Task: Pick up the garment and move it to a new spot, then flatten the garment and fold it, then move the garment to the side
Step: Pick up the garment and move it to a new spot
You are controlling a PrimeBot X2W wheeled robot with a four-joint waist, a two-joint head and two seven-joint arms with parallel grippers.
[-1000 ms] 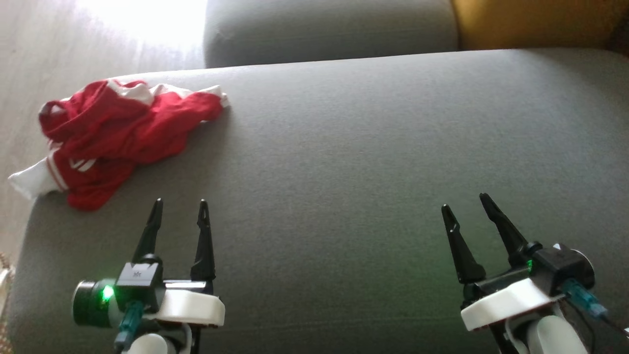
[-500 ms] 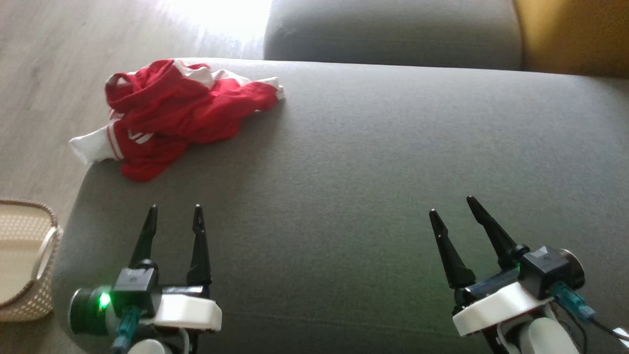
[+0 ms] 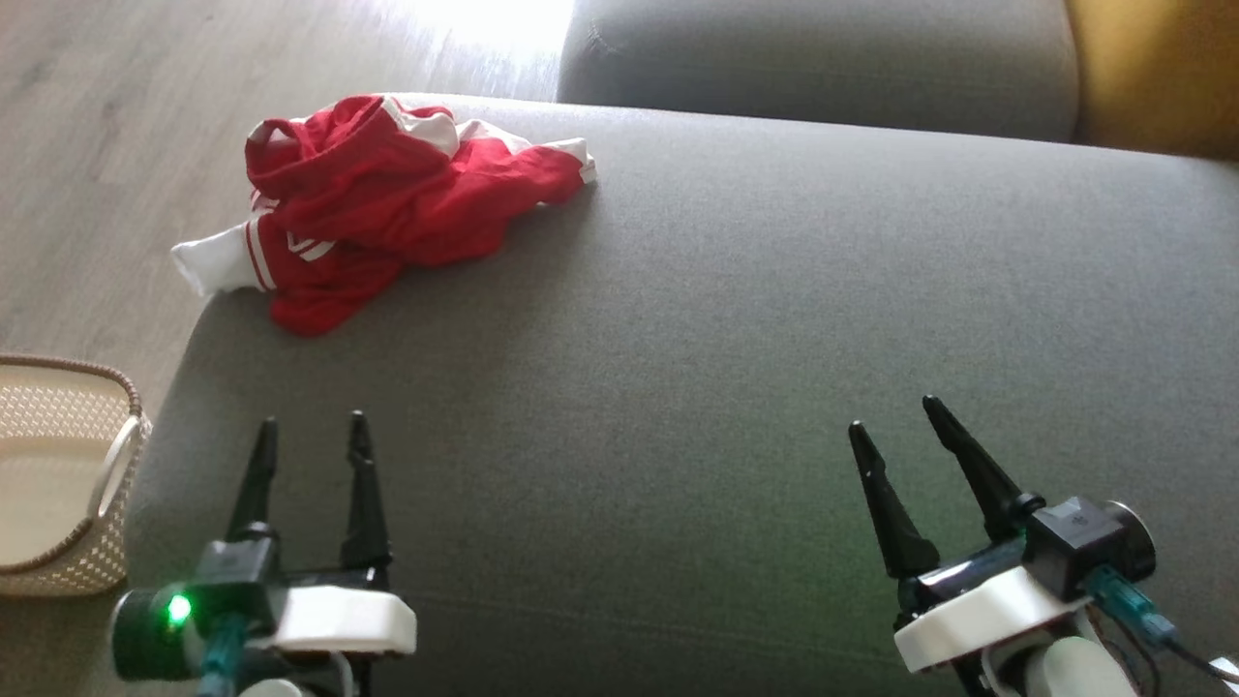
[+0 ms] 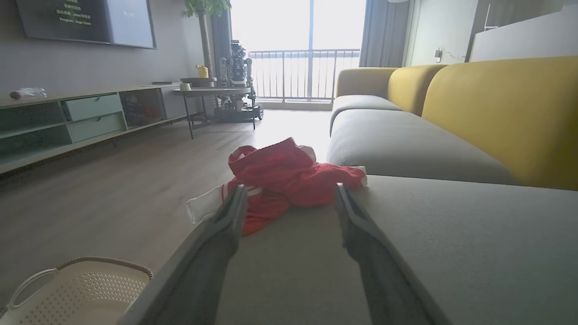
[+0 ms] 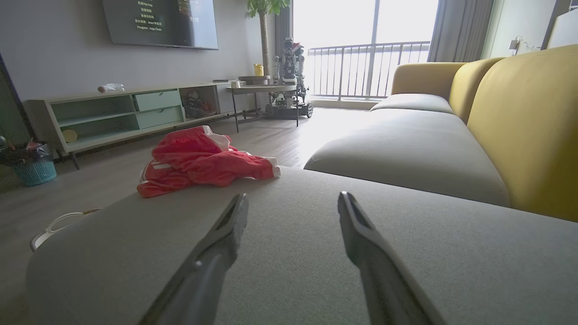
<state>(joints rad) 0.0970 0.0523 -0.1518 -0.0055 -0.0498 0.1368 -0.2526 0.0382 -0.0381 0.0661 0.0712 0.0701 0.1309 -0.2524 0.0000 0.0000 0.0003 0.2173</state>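
The left gripper [image 3: 312, 418] and right gripper [image 3: 893, 412] hover spread wide and empty over the near edge of the seat cushion [image 3: 726, 339], the crumpled red garment [image 3: 387, 203] lying on its far-left corner, drawn nearer mid-view as the head turned left, so pickup is yet to begin.

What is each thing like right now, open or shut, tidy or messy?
Red garment: crumpled in a heap at the sofa's corner, unfolded.
Left end effector: open, holding nothing.
Right end effector: open, holding nothing.
Basket: upright on the floor; inside looks empty.
TV: on, showing text.
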